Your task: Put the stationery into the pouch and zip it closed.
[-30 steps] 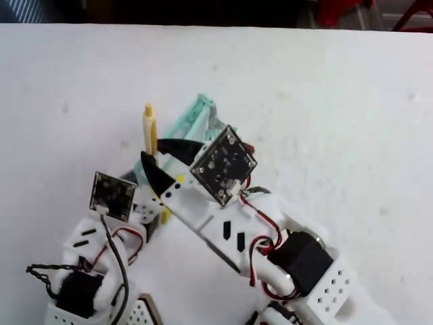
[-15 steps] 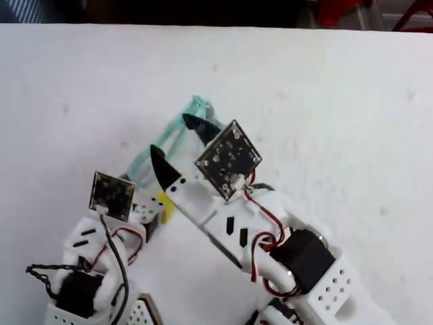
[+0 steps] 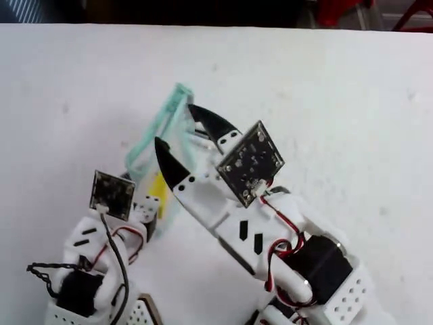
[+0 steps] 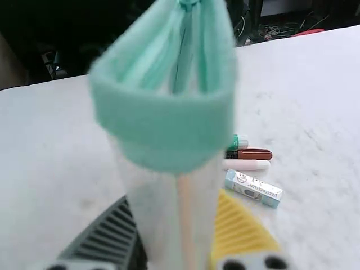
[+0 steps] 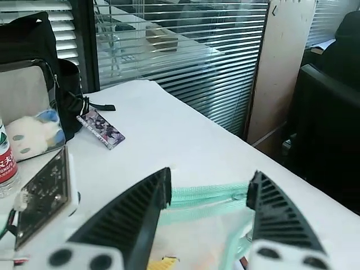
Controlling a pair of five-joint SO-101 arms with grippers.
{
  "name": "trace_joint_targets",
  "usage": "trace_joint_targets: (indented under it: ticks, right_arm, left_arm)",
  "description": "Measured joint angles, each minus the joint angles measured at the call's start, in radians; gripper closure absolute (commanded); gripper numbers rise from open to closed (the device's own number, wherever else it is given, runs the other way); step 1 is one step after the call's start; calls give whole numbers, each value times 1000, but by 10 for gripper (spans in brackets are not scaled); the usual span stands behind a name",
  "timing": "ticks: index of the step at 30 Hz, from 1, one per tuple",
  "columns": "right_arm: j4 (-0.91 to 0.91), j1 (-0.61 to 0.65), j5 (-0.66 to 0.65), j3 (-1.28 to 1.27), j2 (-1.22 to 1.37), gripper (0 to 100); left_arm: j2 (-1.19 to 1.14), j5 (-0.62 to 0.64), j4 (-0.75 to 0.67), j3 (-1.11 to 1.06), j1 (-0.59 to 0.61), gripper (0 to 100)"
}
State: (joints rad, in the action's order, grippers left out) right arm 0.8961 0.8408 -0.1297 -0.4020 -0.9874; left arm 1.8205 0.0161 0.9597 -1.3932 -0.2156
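A clear pouch (image 3: 157,145) with a teal zipper rim stands tilted on the table, and my left gripper (image 3: 154,202) is shut on its lower part. In the left wrist view the pouch (image 4: 169,124) rises between the black and yellow jaws, with a pale pen (image 4: 185,225) inside it. My right gripper (image 3: 174,124) is open, one black finger on each side of the pouch's top. The teal zipper (image 5: 208,197) runs between its fingers (image 5: 135,214). On the table beyond the pouch lie a few markers (image 4: 247,154) and a boxed eraser (image 4: 253,188).
The two arms crowd the near middle of the white table (image 3: 338,88). The left arm's camera board (image 5: 45,197) sits close beside the right gripper. A black bag (image 5: 34,67) and a bottle (image 5: 5,163) stand far off on the table.
A second ago the right gripper held a pale pen upright over the pouch. It has let go, the pen has dropped inside, the gripper has drawn back, and the pouch top has swung further away.
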Motion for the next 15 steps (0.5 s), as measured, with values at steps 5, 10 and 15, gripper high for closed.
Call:
trace_joint_targets:
  ticks: [5,10,15]
  right_arm:
    - [0,-133,0,32,-2,789]
    - [18,-265,0,38,-2,789]
    - [32,-339,0,40,72,790]
  left_arm:
    - [0,0,-18,0,3,977]
    - [0,0,-25,0,3,977]
    - [-2,0,-25,0,64,977]
